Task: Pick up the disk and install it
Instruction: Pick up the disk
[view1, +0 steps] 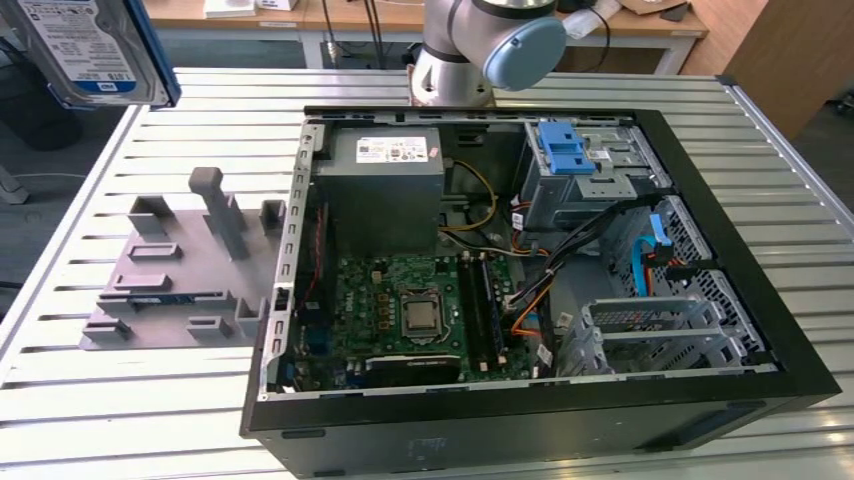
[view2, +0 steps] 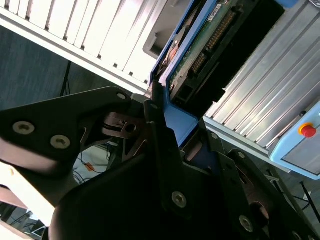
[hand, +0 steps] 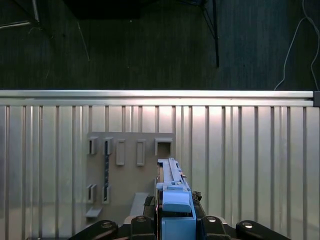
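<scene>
Jaws clenched on disk (view1: 91, 48) | disk edge-on between them | held above slatted table (view1: 134, 425)

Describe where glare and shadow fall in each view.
Exterior view: even light, the computer case shaded inside. First wrist view: the table's edge rail glares, the floor beyond is dark. Second wrist view: the slats wash out white; the hand gripping the disk is dark.

We see the arm (view1: 447, 72) at top centre of the exterior view: silver-grey tube, rounded joint closed by a pale blue cap (view1: 527, 50). In both wrist views we log the gripper (view2: 159, 106) (hand: 173, 202) as matte black plates and linkage bars, dotted with round silver screws (view2: 172, 199)
</scene>
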